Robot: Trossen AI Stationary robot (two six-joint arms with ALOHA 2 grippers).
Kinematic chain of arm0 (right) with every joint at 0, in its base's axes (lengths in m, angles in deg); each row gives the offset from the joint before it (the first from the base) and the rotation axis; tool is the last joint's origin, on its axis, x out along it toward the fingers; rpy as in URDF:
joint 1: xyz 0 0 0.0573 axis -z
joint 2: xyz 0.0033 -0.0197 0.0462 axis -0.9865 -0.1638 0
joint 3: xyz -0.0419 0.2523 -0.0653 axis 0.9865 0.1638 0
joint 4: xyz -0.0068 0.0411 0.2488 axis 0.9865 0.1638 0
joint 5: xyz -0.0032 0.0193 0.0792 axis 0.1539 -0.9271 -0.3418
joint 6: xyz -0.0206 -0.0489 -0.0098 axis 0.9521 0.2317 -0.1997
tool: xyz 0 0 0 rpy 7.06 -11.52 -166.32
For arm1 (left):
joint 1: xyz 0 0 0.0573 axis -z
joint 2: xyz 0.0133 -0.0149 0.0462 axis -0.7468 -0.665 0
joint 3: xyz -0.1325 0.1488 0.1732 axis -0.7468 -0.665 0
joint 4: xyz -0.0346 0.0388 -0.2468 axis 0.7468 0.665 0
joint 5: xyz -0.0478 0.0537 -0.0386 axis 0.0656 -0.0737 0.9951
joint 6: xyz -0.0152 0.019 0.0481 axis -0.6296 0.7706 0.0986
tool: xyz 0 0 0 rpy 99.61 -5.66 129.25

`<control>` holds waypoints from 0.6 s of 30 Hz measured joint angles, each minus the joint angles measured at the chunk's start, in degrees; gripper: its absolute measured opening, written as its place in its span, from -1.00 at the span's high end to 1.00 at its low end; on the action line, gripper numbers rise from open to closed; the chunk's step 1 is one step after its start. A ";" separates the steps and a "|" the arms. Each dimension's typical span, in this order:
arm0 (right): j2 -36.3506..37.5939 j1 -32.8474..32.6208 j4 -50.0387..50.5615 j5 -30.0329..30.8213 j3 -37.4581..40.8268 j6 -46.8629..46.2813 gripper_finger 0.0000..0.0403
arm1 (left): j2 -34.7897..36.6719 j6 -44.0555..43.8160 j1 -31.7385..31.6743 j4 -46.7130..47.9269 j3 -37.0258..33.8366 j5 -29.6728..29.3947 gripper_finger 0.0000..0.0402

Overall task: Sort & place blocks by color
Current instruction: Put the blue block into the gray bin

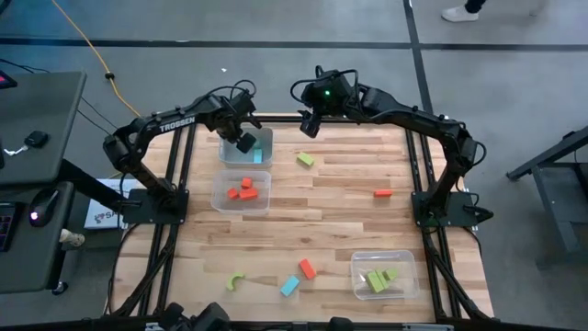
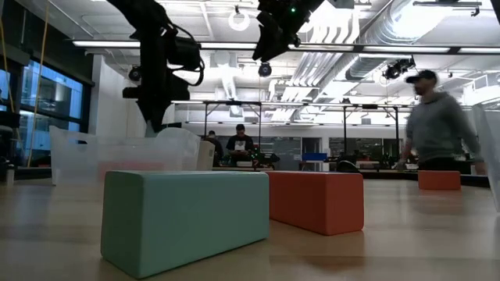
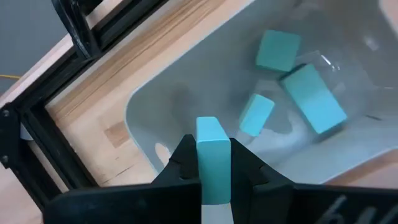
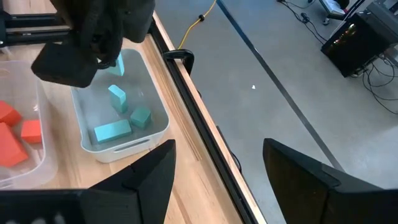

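Because cyan goes with cyan, the left gripper hangs over the far-left clear bin, clenched on a cyan block above three others; its arm reads "TROSSEN" – the only legible writing. Beside it, the red bin; right gripper waits spread – loose blocks remain

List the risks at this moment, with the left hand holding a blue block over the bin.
1. The left hand grips the cyan block over the clear bin near its wall; released here, it may strike the rim and bounce out.
2. The right hand hangs open close by; the arms might collide.
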 joint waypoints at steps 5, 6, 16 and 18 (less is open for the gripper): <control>0.00 0.00 -0.02 -0.01 0.00 0.00 -0.15 | -0.85 0.04 -1.94 -2.46 -1.81 0.63 0.96; 0.00 0.00 0.00 0.00 0.00 0.00 -0.15 | -1.18 0.07 -2.30 -2.57 -1.96 0.85 0.96; -0.02 0.00 0.00 -0.03 0.00 0.00 -0.15 | -6.51 1.16 -2.83 -5.61 -2.75 1.92 0.96; -0.02 0.00 0.00 -0.03 0.00 0.00 -0.15 | -6.81 1.16 -2.80 -6.59 -2.75 2.56 0.96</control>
